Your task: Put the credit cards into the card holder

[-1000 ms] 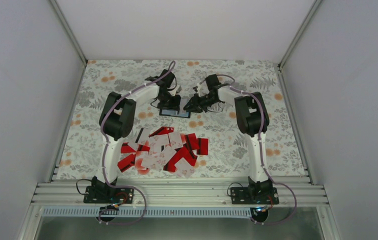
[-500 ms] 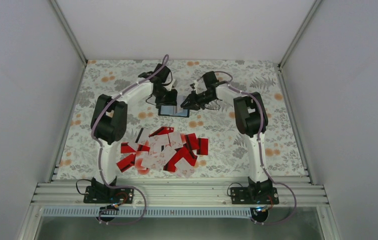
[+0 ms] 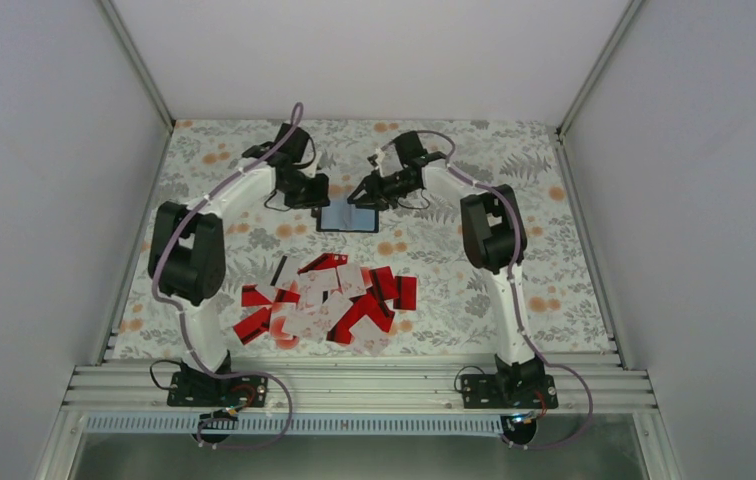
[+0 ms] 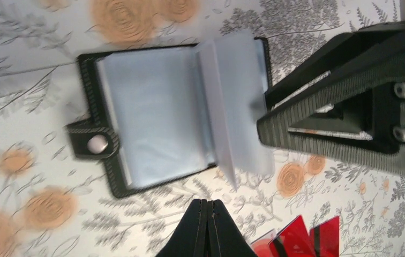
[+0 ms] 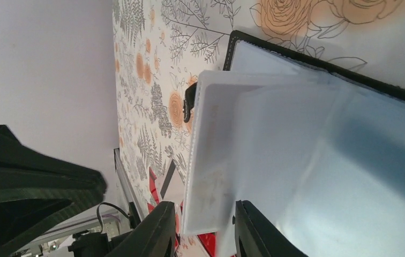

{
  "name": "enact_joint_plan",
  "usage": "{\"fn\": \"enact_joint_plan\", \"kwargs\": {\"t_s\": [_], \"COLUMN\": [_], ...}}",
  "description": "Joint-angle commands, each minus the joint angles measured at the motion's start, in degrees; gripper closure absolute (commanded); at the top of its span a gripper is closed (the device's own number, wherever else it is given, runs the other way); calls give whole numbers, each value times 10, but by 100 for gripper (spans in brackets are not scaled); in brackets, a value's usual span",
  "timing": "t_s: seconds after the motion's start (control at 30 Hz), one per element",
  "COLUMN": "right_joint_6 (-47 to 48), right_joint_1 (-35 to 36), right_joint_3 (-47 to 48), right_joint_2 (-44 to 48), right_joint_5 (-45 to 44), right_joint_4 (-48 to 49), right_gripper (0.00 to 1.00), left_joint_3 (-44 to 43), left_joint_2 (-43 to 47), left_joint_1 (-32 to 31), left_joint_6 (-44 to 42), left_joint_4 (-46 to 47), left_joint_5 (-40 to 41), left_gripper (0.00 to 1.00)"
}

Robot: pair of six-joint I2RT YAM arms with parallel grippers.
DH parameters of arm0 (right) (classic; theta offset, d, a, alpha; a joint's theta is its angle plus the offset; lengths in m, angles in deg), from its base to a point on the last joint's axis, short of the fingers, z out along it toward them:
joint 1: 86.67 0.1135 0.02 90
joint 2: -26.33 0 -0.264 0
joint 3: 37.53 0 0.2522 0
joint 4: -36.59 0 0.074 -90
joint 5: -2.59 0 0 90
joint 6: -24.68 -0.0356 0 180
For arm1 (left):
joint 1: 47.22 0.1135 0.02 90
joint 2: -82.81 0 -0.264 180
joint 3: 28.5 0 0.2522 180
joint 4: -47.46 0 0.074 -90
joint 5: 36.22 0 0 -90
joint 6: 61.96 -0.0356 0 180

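Note:
The card holder (image 3: 348, 216) lies open on the flowered cloth, its pale blue-grey sleeves facing up (image 4: 152, 123). One clear sleeve (image 4: 232, 107) stands lifted. The lifted sleeve is between the jaws of my right gripper (image 5: 204, 227), which stand apart on both sides of it. My right gripper (image 3: 362, 199) is at the holder's far edge. My left gripper (image 4: 208, 203) is shut and empty, just left of the holder (image 3: 314, 192). The remaining credit cards (image 3: 326, 300), red and white, lie heaped nearer the arm bases.
White walls close in the cloth on three sides. A metal rail (image 3: 354, 385) carries both arm bases at the near edge. In the left wrist view the right gripper's black finger (image 4: 345, 123) hangs over the holder's edge, and red cards (image 4: 297, 241) show low down.
My left gripper has drawn back off the holder, to the left and away, which uncovers the sleeves. My right gripper has shifted slightly left and its jaws have widened around the lifted sleeve.

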State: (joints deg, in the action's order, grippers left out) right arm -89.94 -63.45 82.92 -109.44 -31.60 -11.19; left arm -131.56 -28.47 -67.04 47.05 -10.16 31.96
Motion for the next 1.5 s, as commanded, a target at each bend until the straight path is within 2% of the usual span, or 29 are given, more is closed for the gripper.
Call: {"fn": "enact_joint_plan", "kwargs": {"t_s": [0.0, 0.47, 0.7, 0.8, 0.9, 0.97, 1.17, 1.2, 1.23, 1.33, 1.47], "right_joint_6": [-6, -34, 18, 58, 90, 106, 145, 151, 155, 153, 146], "right_joint_1": [17, 59, 58, 56, 56, 55, 61, 63, 65, 67, 67], "right_joint_3": [32, 93, 97, 86, 30, -22, -172, -192, -214, -272, -296], "right_joint_2": [-38, -99, -55, -14, 47, 93, 240, 266, 292, 380, 487], "right_joint_5": [34, 51, 49, 15, -33, -64, -210, -237, -262, -334, -432], "right_joint_4": [-22, -22, -47, -73, -78, -69, -48, -40, -29, 16, 66], "right_gripper": [71, 70, 67, 66, 62, 60, 50, 48, 46, 37, 16], "left_joint_3": [56, 240, 293, 300, 314, 324, 332, 335, 338, 336, 301], "left_joint_2": [62, 242, 301, 322, 331, 337, 379, 392, 405, 441, 472], "left_joint_1": [19, 54, 54, 54, 54, 52, 34, 28, 23, 16, 17], "left_joint_6": [-5, -4, 8, 3, -5, -7, -18, -20, -22, -32, -77], "left_joint_4": [14, 27, 39, 39, 37, 35, 16, 14, 12, -2, -29], "left_joint_5": [20, 58, 54, 55, 56, 62, 97, 105, 115, 170, 254], "left_gripper": [97, 97, 97, 95, 90, 83, 47, 38, 25, 2, 0]}}
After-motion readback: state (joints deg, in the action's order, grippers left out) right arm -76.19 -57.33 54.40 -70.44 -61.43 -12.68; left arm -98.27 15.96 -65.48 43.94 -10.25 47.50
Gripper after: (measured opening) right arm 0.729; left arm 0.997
